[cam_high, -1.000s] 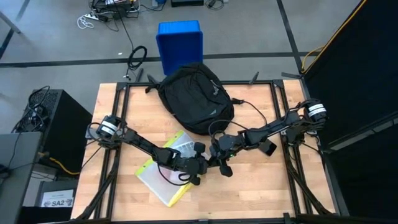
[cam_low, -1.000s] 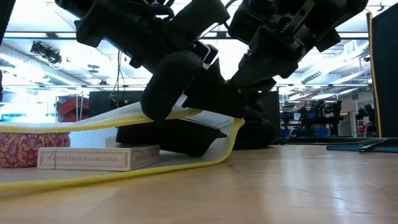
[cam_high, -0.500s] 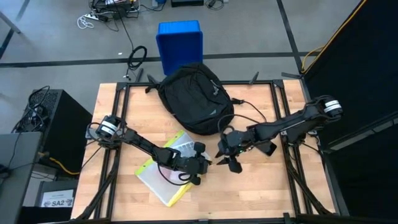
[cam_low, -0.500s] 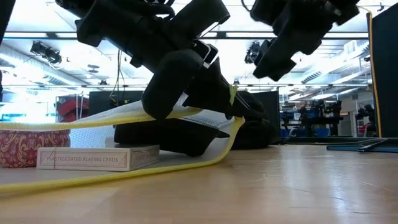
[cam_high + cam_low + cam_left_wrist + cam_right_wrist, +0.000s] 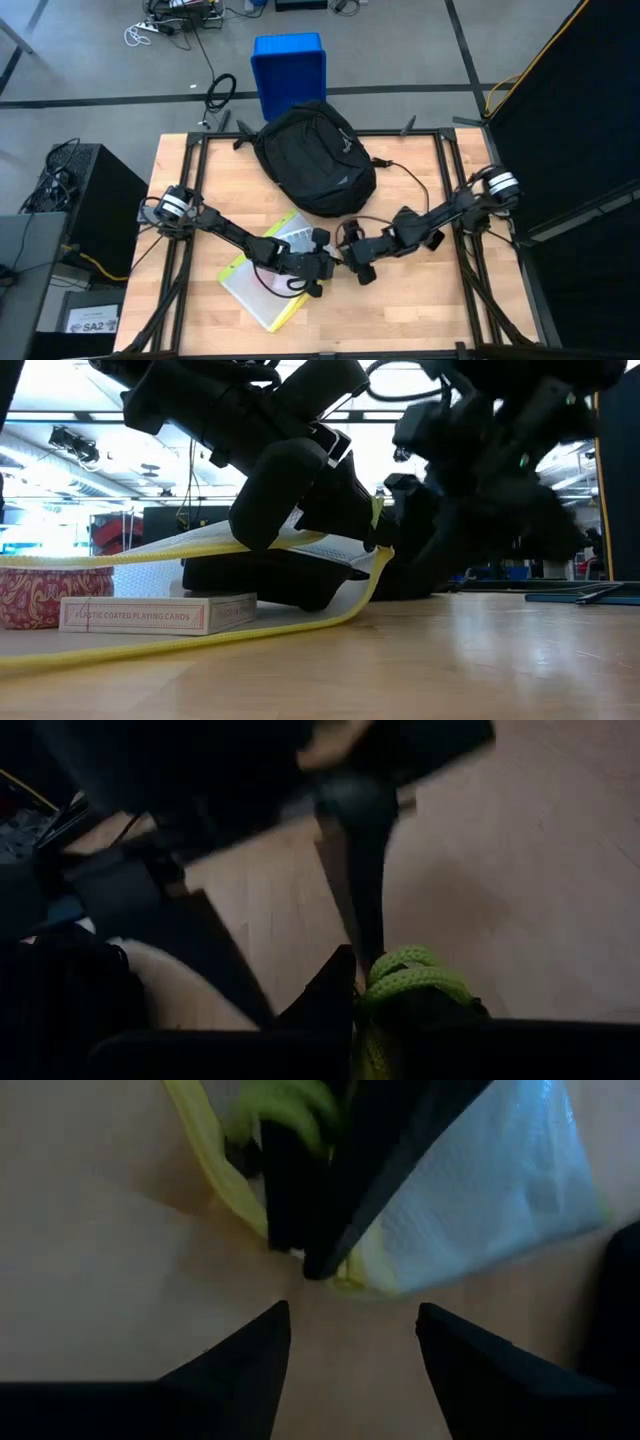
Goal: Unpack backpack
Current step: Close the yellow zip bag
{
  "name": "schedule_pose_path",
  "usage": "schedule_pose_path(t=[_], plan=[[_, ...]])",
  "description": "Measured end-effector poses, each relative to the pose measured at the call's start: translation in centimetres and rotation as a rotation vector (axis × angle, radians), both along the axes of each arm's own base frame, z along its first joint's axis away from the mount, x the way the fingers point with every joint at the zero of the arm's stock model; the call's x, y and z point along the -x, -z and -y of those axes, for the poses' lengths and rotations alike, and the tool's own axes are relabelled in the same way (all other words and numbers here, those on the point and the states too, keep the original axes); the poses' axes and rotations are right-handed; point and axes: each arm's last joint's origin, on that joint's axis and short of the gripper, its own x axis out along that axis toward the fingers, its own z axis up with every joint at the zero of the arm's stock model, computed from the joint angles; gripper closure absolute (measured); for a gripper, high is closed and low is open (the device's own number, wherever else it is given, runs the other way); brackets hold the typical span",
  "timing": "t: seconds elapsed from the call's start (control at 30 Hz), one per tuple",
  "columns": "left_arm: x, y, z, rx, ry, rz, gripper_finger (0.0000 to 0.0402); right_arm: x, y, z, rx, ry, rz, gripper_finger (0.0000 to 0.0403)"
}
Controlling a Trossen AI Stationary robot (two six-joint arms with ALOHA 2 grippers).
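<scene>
Both grippers meet at the pouch, mid-bench.
Left gripper [image 5: 318, 272] clamped on pouch [image 5: 262, 283] pull; right gripper [image 5: 345, 1342] parted, empty, just beside. Backpack [image 5: 313, 157] at far edge.

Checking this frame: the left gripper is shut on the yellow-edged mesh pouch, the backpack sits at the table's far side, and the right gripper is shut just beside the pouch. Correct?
One error: the right gripper is open, not shut; the right wrist view shows its two fingers apart, facing the pouch. The left gripper is indeed shut on the pouch's yellow edge, and the backpack sits at the table's far side, as the high view shows.
</scene>
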Motion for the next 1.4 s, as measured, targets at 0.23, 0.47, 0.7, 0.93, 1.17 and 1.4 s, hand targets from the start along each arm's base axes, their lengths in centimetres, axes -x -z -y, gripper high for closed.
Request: schedule_pose_path(t=[0.23, 0.47, 0.7, 0.93, 1.17, 1.4], plan=[[0.1, 0.1, 0.0, -0.001, 0.001, -0.011, 0.0401, -0.2, 1.2, 0.1, 0.167, 0.071, 0.017, 0.0172], [0.1, 0.1, 0.1, 0.003, 0.009, -0.017, 0.0401, 0.1, 0.1, -1.3, 0.149, 0.05, 0.081, 0.0156], [0.1, 0.1, 0.1, 0.003, 0.009, -0.017, 0.0401, 0.3, -0.2, -2.5, 0.148, 0.004, 0.109, 0.0167], [0.1, 0.1, 0.1, 0.004, 0.009, -0.018, 0.0401, 0.3, -0.2, -2.5, 0.14, -0.008, 0.109, 0.0207], [0.1, 0.2, 0.1, 0.004, 0.008, -0.018, 0.0402, 0.0, -0.1, -2.4, 0.125, -0.02, 0.117, 0.0226], [0.1, 0.2, 0.0, 0.004, 0.008, -0.019, 0.0402, -0.2, -0.3, -2.5, 0.146, -0.045, 0.151, 0.0225]])
